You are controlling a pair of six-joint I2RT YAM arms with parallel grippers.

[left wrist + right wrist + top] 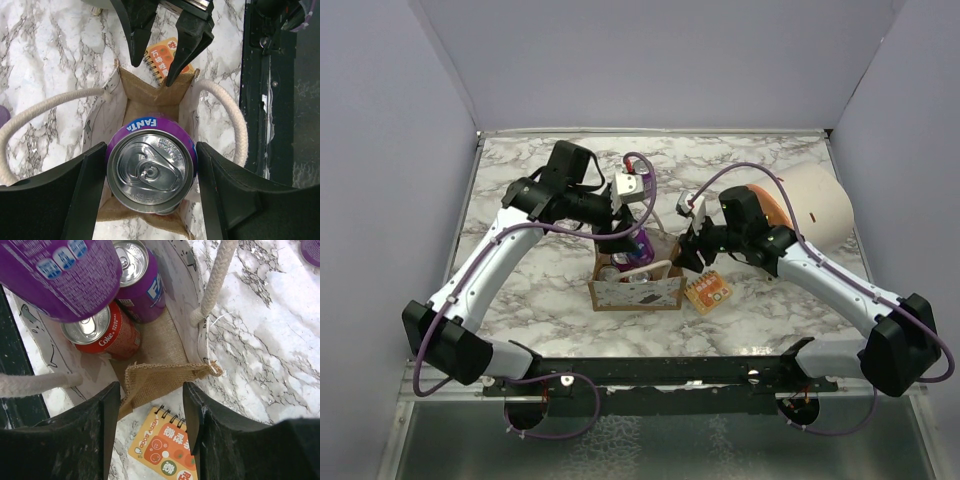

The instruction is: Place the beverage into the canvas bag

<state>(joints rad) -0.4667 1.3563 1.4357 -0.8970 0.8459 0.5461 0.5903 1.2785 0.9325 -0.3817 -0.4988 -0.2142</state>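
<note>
Coke can in canvas bag: R wrist only; Fanta can blocks L's.

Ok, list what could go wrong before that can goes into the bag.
1. The Fanta can in the left gripper hangs over a canvas bag already holding a Coke can and a second Fanta can; it may land on their tops and tip.
2. The right gripper pinches only the burlap end wall; a slip could let the soft mouth sag shut.
3. A rope handle lies close beside the can and might snag.
</note>
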